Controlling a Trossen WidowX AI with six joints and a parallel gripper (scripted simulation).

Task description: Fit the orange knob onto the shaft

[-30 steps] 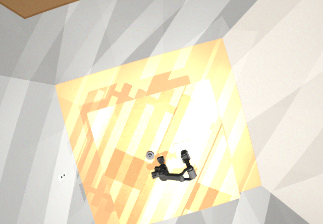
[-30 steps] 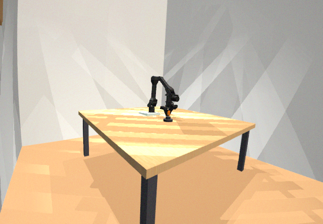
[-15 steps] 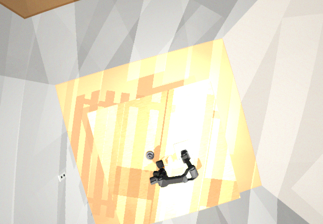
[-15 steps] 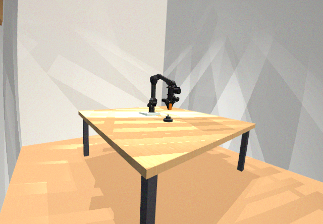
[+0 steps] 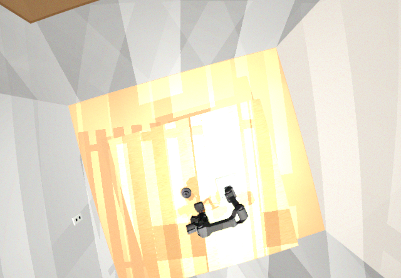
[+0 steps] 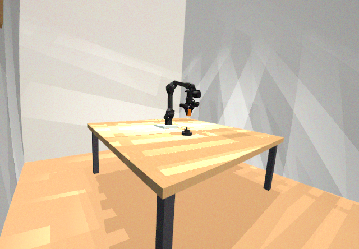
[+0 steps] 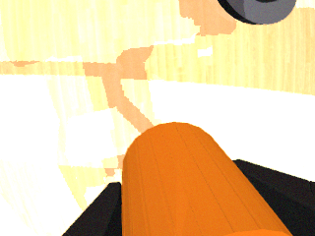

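Gripper (image 6: 189, 113) (image 7: 176, 183) is clamped on the orange knob (image 6: 189, 112) (image 7: 189, 182), one dark finger on each side of it in the wrist view. Knob is up in the air, well above the table (image 5: 176, 245) (image 6: 202, 156), not on the shaft. Round pedestal (image 5: 186, 193) (image 6: 186, 133) (image 7: 263, 12) stands on the table, near the gripper but apart from it; its shaft (image 6: 186, 128) sticks up bare (flat side can't be made out). Arm (image 5: 222, 225) (image 6: 170, 100) is bent over at the top, gripper end pointing down, foot on a pale plate (image 6: 162, 126). No brand, label or lettering readable on arm, knob or pedestal (too small in the top and exterior views). A white wall socket (image 5: 77, 218) shows two dark spots, no text legible. Hole's flat side: can't tell, hidden.
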